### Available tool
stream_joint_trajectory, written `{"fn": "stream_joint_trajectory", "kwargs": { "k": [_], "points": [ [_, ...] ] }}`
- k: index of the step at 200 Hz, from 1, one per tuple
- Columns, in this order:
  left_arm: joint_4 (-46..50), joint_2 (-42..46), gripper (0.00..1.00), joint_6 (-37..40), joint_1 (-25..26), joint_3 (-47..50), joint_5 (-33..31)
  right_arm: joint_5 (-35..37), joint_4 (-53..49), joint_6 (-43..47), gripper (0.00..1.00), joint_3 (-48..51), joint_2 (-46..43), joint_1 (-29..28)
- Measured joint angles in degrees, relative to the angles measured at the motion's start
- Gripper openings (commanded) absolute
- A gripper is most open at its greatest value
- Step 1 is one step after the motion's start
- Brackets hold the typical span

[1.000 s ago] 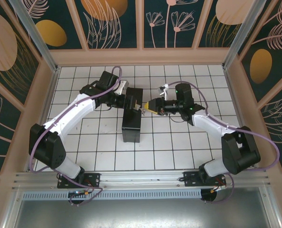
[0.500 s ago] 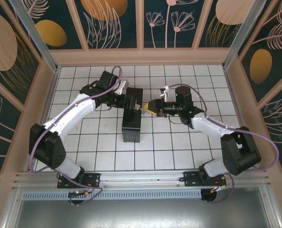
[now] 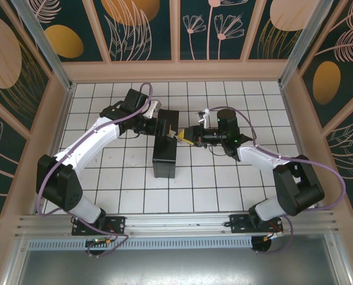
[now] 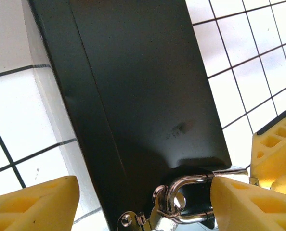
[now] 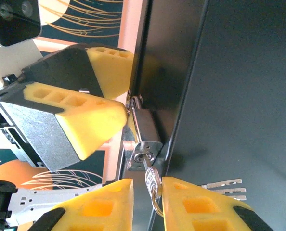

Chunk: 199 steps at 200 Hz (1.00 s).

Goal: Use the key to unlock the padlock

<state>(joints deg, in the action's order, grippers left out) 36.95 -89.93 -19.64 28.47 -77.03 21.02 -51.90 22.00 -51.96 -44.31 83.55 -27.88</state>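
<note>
The black box (image 3: 164, 155) lies on the tiled table with the small silver padlock (image 5: 145, 129) hanging from its hasp (image 4: 133, 220). The padlock's shackle (image 4: 191, 182) passes through the hasp loop. The key (image 5: 151, 179) sits in the keyhole, its head between the fingers of my right gripper (image 5: 148, 192). The key head touches the right-hand finger, and a narrow gap remains on the other side. My left gripper (image 4: 143, 202) stands wide open across the box's end, one yellow finger (image 4: 232, 204) pressed against the padlock. In the top view both grippers (image 3: 172, 132) (image 3: 184, 138) meet at the box's right side.
Spare keys (image 5: 222, 185) on the same ring lie against the box's side. Wooden walls (image 3: 176, 70) with painted panels enclose the table. Open tiles (image 3: 224, 184) lie in front of the box and to the right.
My right gripper has moved left toward the padlock and its jaws have narrowed around the key's head. The left arm and the box have stayed put.
</note>
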Motion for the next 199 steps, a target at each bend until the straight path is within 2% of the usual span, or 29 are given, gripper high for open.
{"fn": "stream_joint_trajectory", "kwargs": {
  "k": [91, 105, 154, 199],
  "points": [
    [-0.57, 0.00, 0.72, -0.17, -0.09, 0.44, 0.04, -0.02, 3.17, -2.62, 0.23, 1.16, 1.18, -0.90],
    [-0.61, 0.00, 0.72, -0.17, -0.09, 0.44, 0.02, -0.02, 3.26, -2.71, 0.19, 1.16, 1.27, -0.96],
    [-0.70, -0.02, 0.72, -0.17, -0.09, 0.44, 0.02, 0.02, 3.52, -3.06, 0.17, 1.16, 1.27, -0.94],
    [-0.74, -0.02, 0.71, -0.15, -0.09, 0.55, 0.02, -0.02, 3.52, -3.69, 0.08, 1.22, 1.25, -0.76]
  ]
}}
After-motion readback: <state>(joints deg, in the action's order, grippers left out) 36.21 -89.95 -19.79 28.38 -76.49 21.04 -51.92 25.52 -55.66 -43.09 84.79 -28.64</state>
